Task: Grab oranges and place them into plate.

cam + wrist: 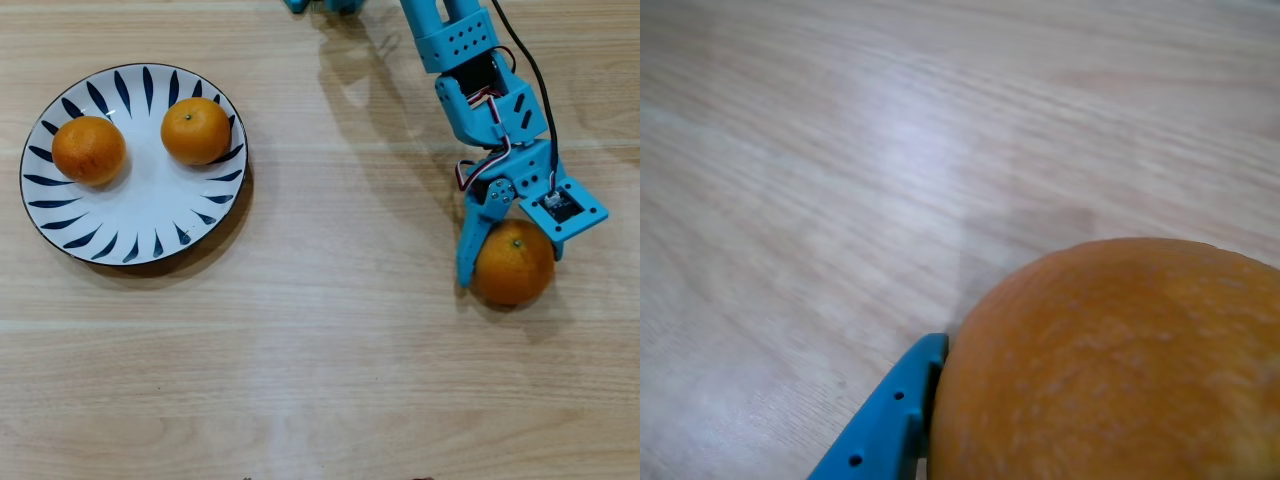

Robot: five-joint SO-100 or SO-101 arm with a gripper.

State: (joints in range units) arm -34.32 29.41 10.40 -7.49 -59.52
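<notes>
The blue claw (510, 268) is clamped around the largest orange (514, 264) on the bench (340, 350), while two smaller oranges (89, 149) sit well apart on the plate (150, 230).

No legible text, label, brand, number or sign appears in either view. The small circuit board (560, 206) mounted on the arm just above the large orange (514, 264) in the overhead view carries markings too small to read. The plate (150, 225), well to the left of that orange, bears only dark blue leaf-shaped strokes, no characters. In the wrist view, the orange surface and the blue finger (888, 420) touching it are unmarked.
</notes>
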